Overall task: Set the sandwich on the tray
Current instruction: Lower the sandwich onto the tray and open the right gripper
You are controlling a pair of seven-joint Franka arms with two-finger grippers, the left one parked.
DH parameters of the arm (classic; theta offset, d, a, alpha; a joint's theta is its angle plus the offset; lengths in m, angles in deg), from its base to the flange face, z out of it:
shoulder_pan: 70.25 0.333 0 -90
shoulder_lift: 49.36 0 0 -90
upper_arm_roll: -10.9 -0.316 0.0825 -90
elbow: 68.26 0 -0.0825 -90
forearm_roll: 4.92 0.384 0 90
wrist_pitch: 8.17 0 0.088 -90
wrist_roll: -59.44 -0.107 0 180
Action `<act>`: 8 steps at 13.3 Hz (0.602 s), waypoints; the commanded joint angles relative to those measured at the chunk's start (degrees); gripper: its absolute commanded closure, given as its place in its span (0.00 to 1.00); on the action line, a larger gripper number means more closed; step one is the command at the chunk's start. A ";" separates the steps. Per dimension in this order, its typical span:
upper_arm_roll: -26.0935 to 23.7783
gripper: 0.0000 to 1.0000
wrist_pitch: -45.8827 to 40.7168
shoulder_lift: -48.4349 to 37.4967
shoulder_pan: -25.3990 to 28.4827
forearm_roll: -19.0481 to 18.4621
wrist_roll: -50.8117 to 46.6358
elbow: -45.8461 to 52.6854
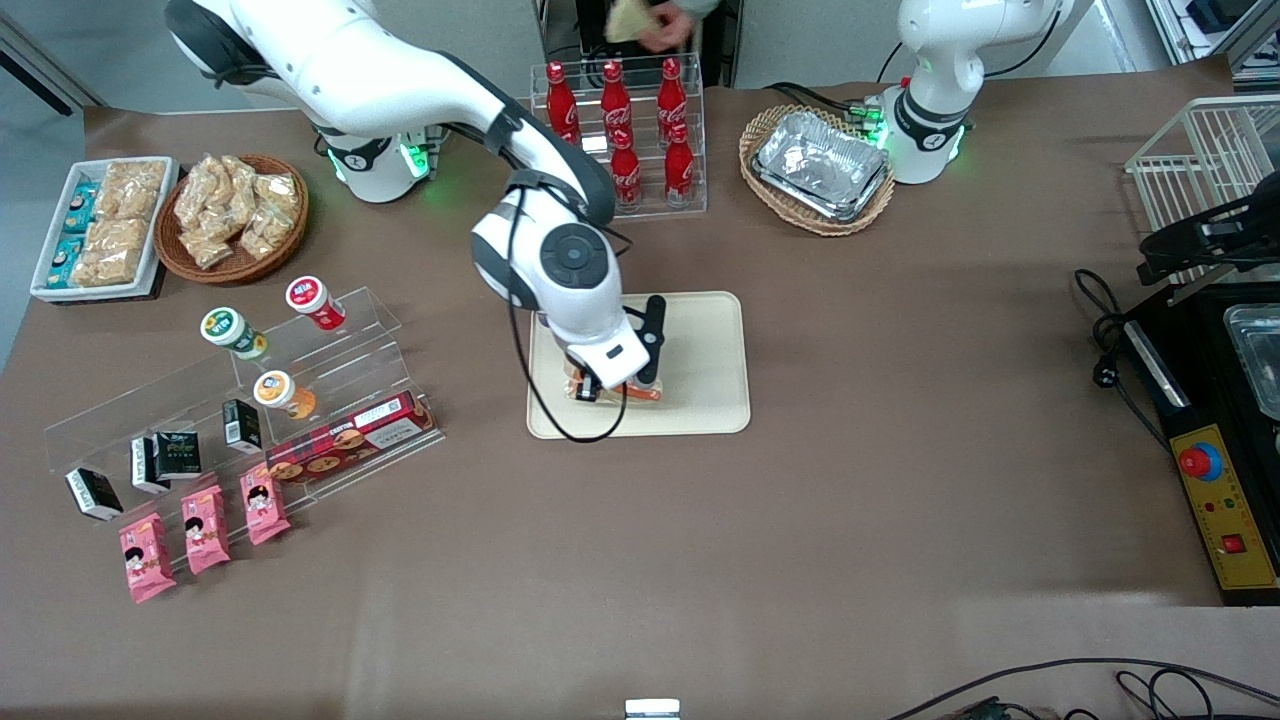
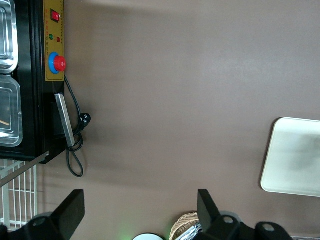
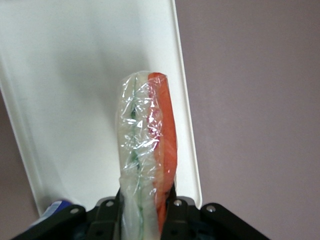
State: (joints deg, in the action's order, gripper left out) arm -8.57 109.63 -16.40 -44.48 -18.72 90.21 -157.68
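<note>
From the front camera I see my gripper (image 1: 612, 388) well above the tray (image 1: 700, 350), at the edge nearest the camera and toward the working arm's end. Its fingers (image 3: 172, 212) are clamped on the sandwich (image 3: 147, 145), one on each bread face, with the wrapped wedge standing on edge between them. In the wrist camera the sandwich sticks straight out from the fingers toward twelve o'clock, orange-red filling on one side, pale bread and a green streak on the other, plastic wrap crinkled over it all. The cream tray (image 3: 75, 90) lies under it, and its long rim passes just beside the sandwich, with brown table (image 3: 260, 100) past the rim. I cannot tell whether the sandwich touches the tray floor. In the front camera a strip of the sandwich (image 1: 640, 393) shows beneath the wrist. At about nine o'clock from the tray, well apart from it, lies the red cookie box (image 1: 350, 440).
</note>
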 commanded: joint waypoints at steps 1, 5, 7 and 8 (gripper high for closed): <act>0.05 0.70 3.13 4.12 1.91 -3.33 -3.08 2.14; 0.14 0.70 6.83 6.85 2.08 -3.95 -3.52 2.06; 0.14 0.68 7.44 7.11 2.70 -5.35 -5.45 1.97; 0.14 0.67 8.40 7.63 2.79 -5.71 -6.06 1.97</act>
State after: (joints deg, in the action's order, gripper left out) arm -8.26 116.44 -10.57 -42.43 -22.04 86.84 -157.64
